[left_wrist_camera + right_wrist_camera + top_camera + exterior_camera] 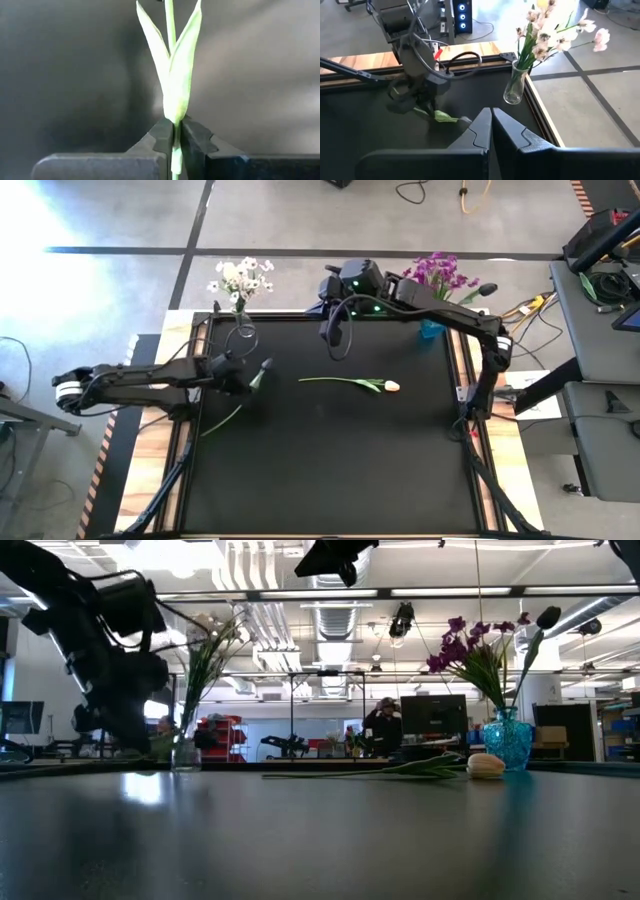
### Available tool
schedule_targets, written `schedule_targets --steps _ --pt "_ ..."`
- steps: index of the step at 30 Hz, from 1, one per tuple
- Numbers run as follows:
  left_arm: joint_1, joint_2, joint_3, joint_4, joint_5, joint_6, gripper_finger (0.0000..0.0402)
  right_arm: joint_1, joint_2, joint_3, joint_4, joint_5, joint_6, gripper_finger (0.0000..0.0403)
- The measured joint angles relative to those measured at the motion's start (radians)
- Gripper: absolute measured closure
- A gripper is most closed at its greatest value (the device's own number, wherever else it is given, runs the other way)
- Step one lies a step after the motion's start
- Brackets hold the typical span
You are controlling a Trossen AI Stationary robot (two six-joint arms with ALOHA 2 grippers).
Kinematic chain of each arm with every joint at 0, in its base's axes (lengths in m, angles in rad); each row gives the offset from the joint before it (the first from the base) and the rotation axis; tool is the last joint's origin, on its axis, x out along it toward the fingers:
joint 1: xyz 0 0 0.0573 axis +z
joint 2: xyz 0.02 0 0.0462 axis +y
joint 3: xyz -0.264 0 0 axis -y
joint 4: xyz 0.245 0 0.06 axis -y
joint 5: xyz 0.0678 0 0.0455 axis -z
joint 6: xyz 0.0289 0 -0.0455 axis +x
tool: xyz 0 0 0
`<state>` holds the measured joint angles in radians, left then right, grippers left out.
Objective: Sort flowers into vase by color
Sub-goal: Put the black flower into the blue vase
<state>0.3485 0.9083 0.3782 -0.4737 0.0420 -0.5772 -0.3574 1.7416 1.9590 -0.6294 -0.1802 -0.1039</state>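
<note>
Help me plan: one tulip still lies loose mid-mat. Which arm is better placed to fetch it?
Probably right: the right gripper hangs shut and empty near the cream tulip, while the left gripper is shut on a dark tulip.

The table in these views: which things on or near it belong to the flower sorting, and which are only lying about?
Belong to the job:
- green-stemmed flower clamped in the left gripper
- cream-peach tulip lying on the black mat
- clear glass vase of white blossoms
- blue glass vase of magenta sprays
- right gripper, shut and empty

Just lying about:
- loose cables beside the table
- distant person
</note>
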Motion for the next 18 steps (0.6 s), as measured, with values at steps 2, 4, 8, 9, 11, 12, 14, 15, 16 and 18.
schedule_targets --steps 2,4,8,9,11,12,14,15,16,18 --pt "-0.001 -0.046 0.003 0.033 0.000 0.008 0.0397 -0.003 -0.020 -0.030 0.006 0.000 0.010 0.0394" --pt "-0.001 -0.091 0.008 0.070 0.000 0.020 0.0398 -0.004 -0.041 -0.078 0.030 -0.001 0.035 0.0394" --pt "0.001 -0.163 0.034 0.176 0.000 0.051 0.0400 -0.003 -0.106 -0.212 0.120 -0.003 0.101 0.0394" --pt "0.002 -0.173 0.041 0.204 0.000 0.061 0.0400 -0.002 -0.122 -0.249 0.147 -0.003 0.127 0.0394" --pt "0.003 -0.179 0.056 0.252 0.001 0.086 0.0401 0.006 -0.157 -0.322 0.205 -0.002 0.174 0.0394" --pt "0.005 -0.178 0.068 0.279 0.001 0.106 0.0401 0.013 -0.172 -0.356 0.239 -0.002 0.196 0.0394" --pt "0.018 -0.166 0.085 0.343 0.004 0.172 0.0401 0.029 -0.201 -0.414 0.295 -0.002 0.246 0.0394" --pt "0.030 -0.154 0.092 0.380 0.009 0.209 0.0401 0.038 -0.213 -0.438 0.316 -0.001 0.271 0.0394" --pt "0.049 -0.139 0.099 0.424 0.032 0.244 0.0401 0.048 -0.221 -0.458 0.329 0.006 0.294 0.0393" --pt "0.102 -0.103 0.115 0.518 0.132 0.286 0.0401 0.076 -0.229 -0.488 0.355 0.061 0.326 0.0393"
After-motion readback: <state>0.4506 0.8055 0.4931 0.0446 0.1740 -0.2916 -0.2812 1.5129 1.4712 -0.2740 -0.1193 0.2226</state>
